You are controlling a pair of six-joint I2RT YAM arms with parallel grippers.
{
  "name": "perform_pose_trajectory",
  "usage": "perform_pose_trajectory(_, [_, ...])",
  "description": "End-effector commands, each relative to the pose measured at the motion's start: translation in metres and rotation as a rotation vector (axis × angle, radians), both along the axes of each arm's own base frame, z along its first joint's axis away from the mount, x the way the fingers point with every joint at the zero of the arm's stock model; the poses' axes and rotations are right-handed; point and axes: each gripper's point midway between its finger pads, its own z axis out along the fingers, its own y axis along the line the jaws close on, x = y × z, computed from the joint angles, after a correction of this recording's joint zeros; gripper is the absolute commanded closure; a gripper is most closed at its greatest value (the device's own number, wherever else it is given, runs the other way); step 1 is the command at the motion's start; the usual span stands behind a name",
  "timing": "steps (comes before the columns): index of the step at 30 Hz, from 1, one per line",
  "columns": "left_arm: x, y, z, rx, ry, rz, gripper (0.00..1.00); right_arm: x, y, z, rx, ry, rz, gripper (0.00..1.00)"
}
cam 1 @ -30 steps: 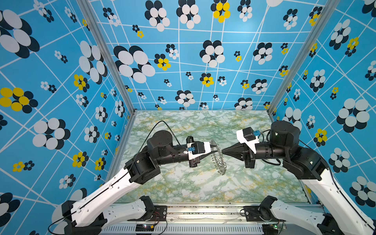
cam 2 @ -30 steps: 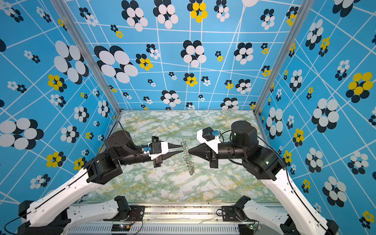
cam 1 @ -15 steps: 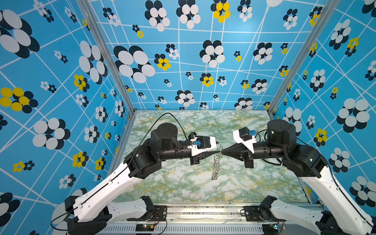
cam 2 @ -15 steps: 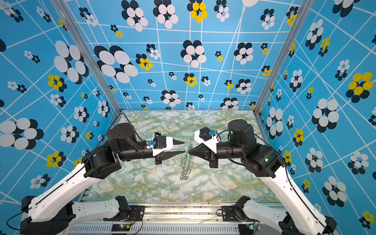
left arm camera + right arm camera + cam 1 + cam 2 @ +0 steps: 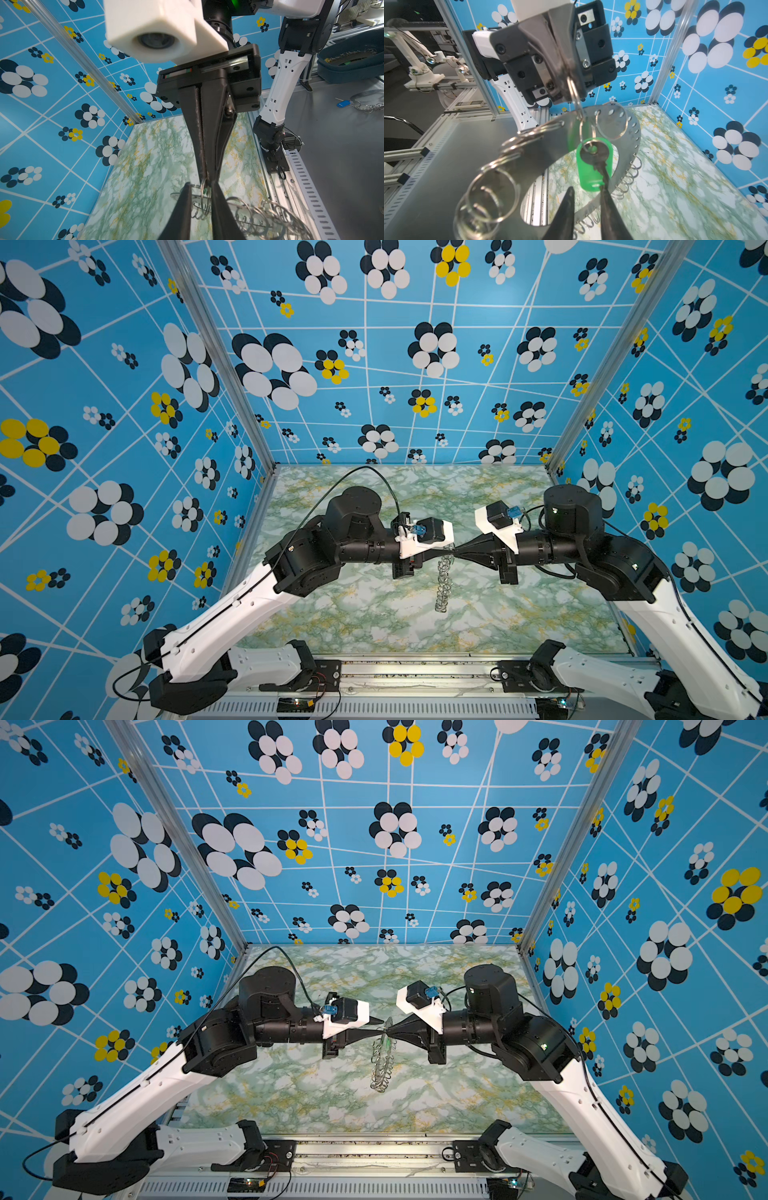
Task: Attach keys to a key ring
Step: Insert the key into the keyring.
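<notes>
Where the left gripper [image 5: 568, 82] and the right gripper [image 5: 205, 177] meet: over the middle of the marbled table [image 5: 519, 614], pointing at each other, tips almost touching.
Key ring [image 5: 542, 149]: large flat grey metal disc with a wide centre hole and a row of small punched holes along its rim. It hangs edge-on straight below the meeting tips. Its low edge hangs well clear of the table.
Right gripper: jaws pressed fully together with only a thin seam between them, clamped on the key's blade.
Left gripper: jaws drawn nearly together, pinching one wire loop [image 5: 572, 89] at the disc's uppermost edge.
Wire loops [image 5: 512, 145]: thin silvery split rings threaded through the rim holes, fringing the outer edge.
Green key tag [image 5: 588, 178]: small, bright green, translucent oblong, hanging in front of the disc's centre hole, just beside the right gripper's tips.
Key [image 5: 595, 154]: tiny and silvery with a round head, lying against the tag. A small ring passes through its head.
</notes>
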Motion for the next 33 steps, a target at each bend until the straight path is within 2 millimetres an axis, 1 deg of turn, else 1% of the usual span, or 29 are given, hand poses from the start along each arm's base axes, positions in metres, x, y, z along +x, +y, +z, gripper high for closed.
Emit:
perform_pose_trajectory(1, [-0.006, -0.001, 0.008, -0.012, -0.008, -0.027, 0.84, -0.007, -0.001, 0.014, 0.024, -0.044, 0.020, 1.00])
perform_pose_trajectory(3, [-0.006, -0.001, 0.007, -0.010, -0.007, -0.026, 0.85, -0.007, -0.001, 0.015, 0.027, -0.046, 0.020, 1.00])
perform_pose_trajectory(17, [0.000, -0.004, -0.001, 0.012, -0.001, -0.002, 0.86, -0.011, -0.001, 0.019, 0.041, -0.052, 0.036, 1.00])
perform_pose_trajectory(20, [0.001, -0.005, -0.004, 0.017, 0.001, 0.001, 0.88, -0.011, -0.001, 0.019, 0.042, -0.052, 0.037, 1.00])
perform_pose_trajectory(23, [0.002, -0.006, -0.004, 0.018, 0.002, 0.006, 0.93, -0.012, -0.001, 0.019, 0.042, -0.051, 0.039, 1.00])
perform_pose_trajectory(25, [0.003, -0.006, -0.004, 0.015, 0.002, 0.009, 0.99, -0.013, -0.001, 0.020, 0.043, -0.053, 0.039, 1.00])
perform_pose_trajectory(31, [0.003, -0.004, 0.000, -0.017, -0.017, 0.018, 1.00, -0.010, -0.003, 0.018, 0.038, -0.061, 0.017, 1.00])
perform_pose_trajectory(32, [0.002, -0.004, 0.002, -0.028, -0.024, 0.016, 1.00, -0.009, -0.005, 0.017, 0.030, -0.067, 0.004, 0.97])
perform_pose_trajectory(33, [0.001, -0.002, 0.005, -0.046, -0.035, 0.014, 1.00, -0.008, -0.008, 0.016, 0.023, -0.079, -0.013, 0.88])
